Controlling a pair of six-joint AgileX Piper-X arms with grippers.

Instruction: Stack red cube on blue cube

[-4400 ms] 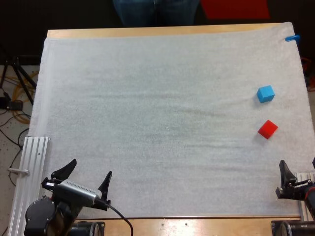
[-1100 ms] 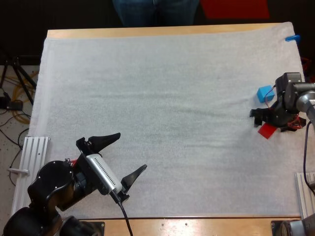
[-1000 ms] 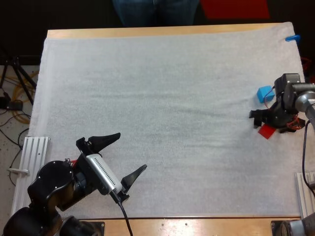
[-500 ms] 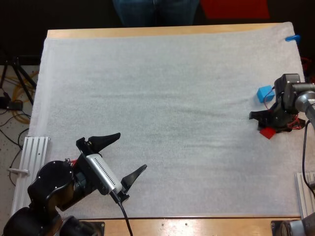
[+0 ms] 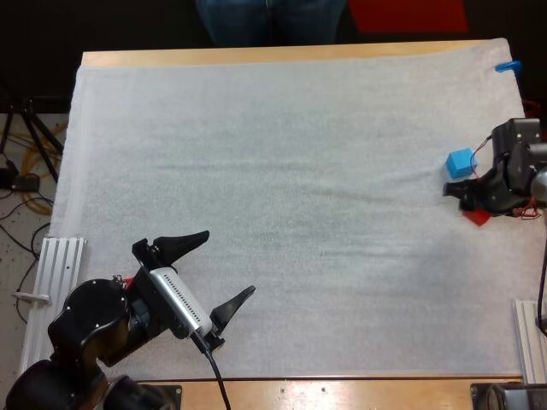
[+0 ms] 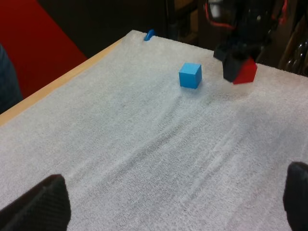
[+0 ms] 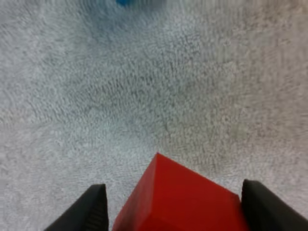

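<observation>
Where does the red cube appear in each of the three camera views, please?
High view: the red cube is near the mat's right edge, partly under the right tool, just nearer than the blue cube.
Left wrist view: the red cube is at the far-off tool, beside the blue cube.
Right wrist view: the red cube is pressed between that tool's fingers.
Shared landmark: the blue cube.

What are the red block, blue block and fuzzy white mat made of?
The red cube looks like smooth, matte hard plastic or painted wood: flat faces, crisp edges, no grain visible. The blue cube looks the same. The mat looks like soft towel-like cloth, with a nubby, fuzzy weave.
</observation>
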